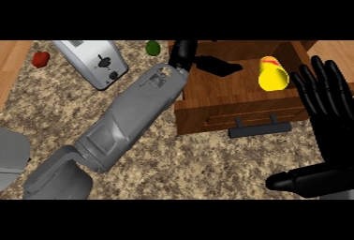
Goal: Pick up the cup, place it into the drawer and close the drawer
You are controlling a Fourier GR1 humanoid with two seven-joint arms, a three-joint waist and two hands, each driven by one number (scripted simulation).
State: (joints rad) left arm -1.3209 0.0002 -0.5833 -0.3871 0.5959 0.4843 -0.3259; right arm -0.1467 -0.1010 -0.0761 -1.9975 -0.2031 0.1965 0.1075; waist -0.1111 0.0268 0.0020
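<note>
The yellow cup (272, 73), with a red patch near its top, lies inside the open wooden drawer (207, 105) toward its right side. My left forearm reaches diagonally up across the counter. My left hand (207, 63) hovers over the drawer's back left part, fingers stretched toward the cup but apart from it, holding nothing. At the right edge my right hand (325, 101) rests open, fingers up and thumb low, just right of the drawer. The drawer's dark handle (259, 129) juts from its front panel.
A silver toaster (93, 63) stands at the back left on the speckled counter (207, 159). Near it are a red pepper (40, 58) and a green fruit (153, 47). A grey rounded object (10, 157) shows at the left edge.
</note>
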